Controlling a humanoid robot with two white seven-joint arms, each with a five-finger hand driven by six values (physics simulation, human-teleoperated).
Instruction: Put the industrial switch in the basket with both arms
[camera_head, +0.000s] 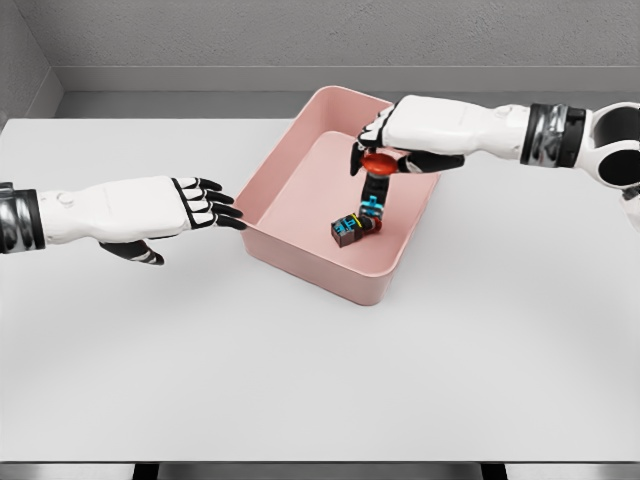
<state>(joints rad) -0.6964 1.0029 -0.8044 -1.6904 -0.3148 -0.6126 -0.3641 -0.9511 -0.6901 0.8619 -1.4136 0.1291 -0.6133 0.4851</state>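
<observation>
Left hand (185, 207): open, fingertips at basket (300, 262) left wall, near desk (320, 380) left edge. Right hand (405, 135) clamped on industrial switch (368, 200) red cap; switch base apparently resting on basket floor. Release gently, lift straight up clear of rim; avoid tipping switch.

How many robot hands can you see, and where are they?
2. The left hand is over the table, fingers spread, fingertips at the pink basket corner. The right hand is over the basket, grasping the industrial switch by its red top.
</observation>
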